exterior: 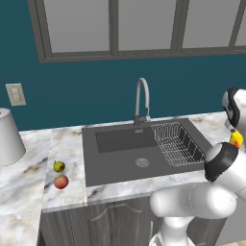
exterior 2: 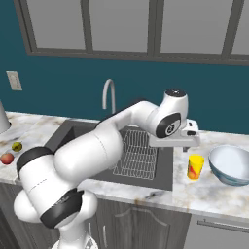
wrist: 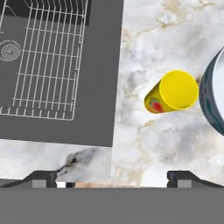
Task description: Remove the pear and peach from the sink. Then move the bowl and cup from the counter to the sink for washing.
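Fruit half looks done: pear (exterior: pixel 59 166) and peach (exterior: pixel 61 181) sit side by side on the desk (exterior: pixel 29 178) left of the sink (exterior: pixel 120 166), well clear of the basin, so they won't roll back in or block the dishes. Basin holds only the wire rack (exterior: pixel 178 143) on its right side, faucet (exterior: pixel 141 98) behind.

Tool (exterior 2: pixel 186 146) hangs over the right-hand desk, between sink edge and cup (exterior 2: pixel 195 167), fingers spread fully apart, nothing between them. Hand view looks straight down: yellow cup (wrist: pixel 173 93) upright, up and right of the gap between the fingertips, not yet centred. Bowl (exterior 2: pixel 230 164) stands just beside the cup on its far side from the sink; from above the rims look near touching, can't tell if they do.

Read: wide stance is pre-grasp for the cup, taken first since it's nearer the sink. Needs shifting toward the cup before descent. Risk: outer finger clipping the bowl rim.
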You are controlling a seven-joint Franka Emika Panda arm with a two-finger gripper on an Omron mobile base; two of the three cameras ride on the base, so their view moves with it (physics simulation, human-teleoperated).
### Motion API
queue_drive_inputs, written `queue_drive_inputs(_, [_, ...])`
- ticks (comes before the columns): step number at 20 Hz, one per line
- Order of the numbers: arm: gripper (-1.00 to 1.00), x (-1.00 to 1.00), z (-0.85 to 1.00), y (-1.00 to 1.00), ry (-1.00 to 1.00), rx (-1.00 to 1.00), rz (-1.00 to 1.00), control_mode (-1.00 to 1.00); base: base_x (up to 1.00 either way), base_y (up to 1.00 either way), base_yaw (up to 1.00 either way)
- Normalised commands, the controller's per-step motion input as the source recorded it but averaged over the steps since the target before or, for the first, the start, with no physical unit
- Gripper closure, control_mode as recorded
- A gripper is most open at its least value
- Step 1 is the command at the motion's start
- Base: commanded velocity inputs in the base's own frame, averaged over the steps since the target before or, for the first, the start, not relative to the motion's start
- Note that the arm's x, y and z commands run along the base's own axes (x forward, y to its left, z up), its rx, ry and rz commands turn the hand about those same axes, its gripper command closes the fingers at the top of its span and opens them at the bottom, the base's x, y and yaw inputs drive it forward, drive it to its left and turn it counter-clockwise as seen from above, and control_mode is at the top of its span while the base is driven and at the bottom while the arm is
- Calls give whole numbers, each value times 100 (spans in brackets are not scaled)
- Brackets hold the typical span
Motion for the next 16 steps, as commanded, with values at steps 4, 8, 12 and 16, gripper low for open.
queue_drive_inputs(4, [-100, 10, -10, -7, 0, 0, 0, -100, 0, 0, 0])
queue_drive_inputs(8, [-100, 10, -9, -4, 0, 0, 0, -100, 0, 0, 0])
queue_drive_inputs(12, [-100, 12, -11, -6, 0, 0, 0, -100, 0, 0, 0])
queue_drive_inputs(16, [-100, 15, -13, -9, 0, 0, 0, -100, 0, 0, 0])
